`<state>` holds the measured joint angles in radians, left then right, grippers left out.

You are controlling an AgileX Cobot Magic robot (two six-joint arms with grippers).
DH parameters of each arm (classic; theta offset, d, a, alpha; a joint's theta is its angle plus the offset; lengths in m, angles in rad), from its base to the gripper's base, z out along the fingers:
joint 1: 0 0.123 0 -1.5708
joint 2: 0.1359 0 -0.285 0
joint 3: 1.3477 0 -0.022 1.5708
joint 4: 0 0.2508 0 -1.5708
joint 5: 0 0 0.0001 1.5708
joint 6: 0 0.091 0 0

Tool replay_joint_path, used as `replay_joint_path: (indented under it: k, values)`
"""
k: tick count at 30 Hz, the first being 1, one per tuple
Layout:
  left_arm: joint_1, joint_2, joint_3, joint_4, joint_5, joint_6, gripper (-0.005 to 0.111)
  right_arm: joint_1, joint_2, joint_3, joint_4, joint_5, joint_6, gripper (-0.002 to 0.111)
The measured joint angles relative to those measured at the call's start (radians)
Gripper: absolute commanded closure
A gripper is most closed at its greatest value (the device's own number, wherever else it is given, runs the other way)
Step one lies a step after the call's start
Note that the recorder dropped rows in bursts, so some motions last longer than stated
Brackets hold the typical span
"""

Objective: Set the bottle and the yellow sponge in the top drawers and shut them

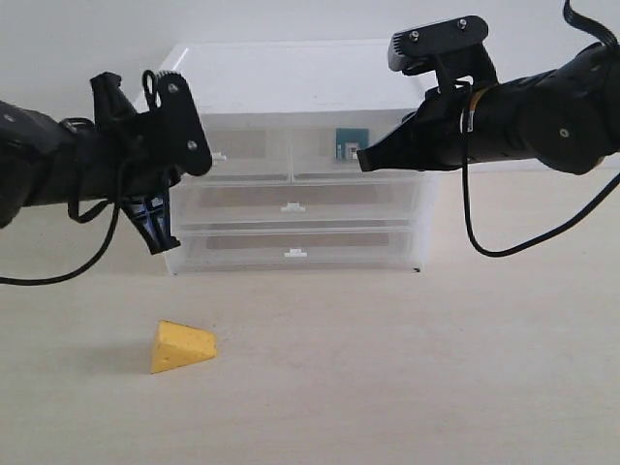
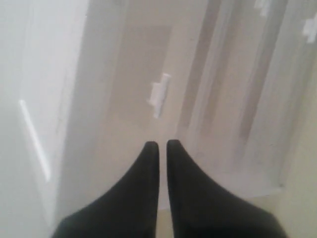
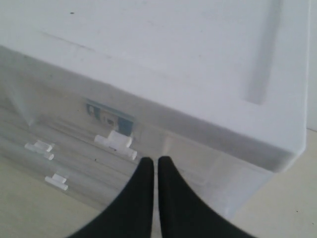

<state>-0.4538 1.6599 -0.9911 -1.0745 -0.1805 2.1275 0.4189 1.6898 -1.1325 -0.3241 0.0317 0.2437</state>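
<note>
The yellow sponge [image 1: 181,346] lies on the table in front of the cabinet, left of centre, touched by nothing. The bottle's teal label [image 1: 347,143] [image 3: 109,116] shows through the translucent front of the top right drawer [image 1: 383,150]. Both top drawers look pushed in. My left gripper [image 1: 205,165] [image 2: 162,144] is shut and empty, just short of the top left drawer [image 1: 252,147] and its tab handle [image 2: 159,95]. Also shut and empty, my right gripper [image 1: 363,163] [image 3: 154,159] has its tips right by the top right drawer's tab handle [image 3: 116,144].
The white cabinet [image 1: 291,68] stands at the back of the table against a pale wall. Two full-width drawers [image 1: 291,205] sit below the top pair, both pushed in. A black cable [image 1: 484,242] hangs from the right arm.
</note>
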Motion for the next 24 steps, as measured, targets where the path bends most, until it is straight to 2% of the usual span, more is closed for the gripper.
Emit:
replay_joint_path:
  k: [2,4,6,10,12,17,24]
  values:
    - [-0.065,0.013,0.039,0.098,-0.22,0.0,0.103,0.0,0.0,0.0,0.0,0.0,0.0,0.108]
    - [-0.105,0.044,0.088,0.189,-0.374,-0.047,0.103,0.0,0.0,0.0,0.0,0.0,0.0,0.108]
    - [-0.146,0.11,0.162,0.324,-0.593,-0.201,0.103,0.0,0.0,0.0,0.0,0.0,0.0,0.108]
    - [-0.183,0.222,0.254,0.479,-0.95,-0.341,0.103,0.0,0.0,0.0,0.0,0.0,-0.002,0.108]
    - [-0.189,0.295,0.273,0.554,-1.006,-0.396,0.103,0.0,0.0,0.0,0.0,0.0,-0.004,0.108]
    - [-0.176,0.421,0.229,0.556,-1.019,-0.387,0.103,0.0,0.0,0.0,0.0,0.0,-0.004,0.108]
    - [-0.165,0.419,0.132,0.487,-1.03,-0.473,0.103,0.0,0.0,0.0,0.002,0.0,-0.004,0.108]
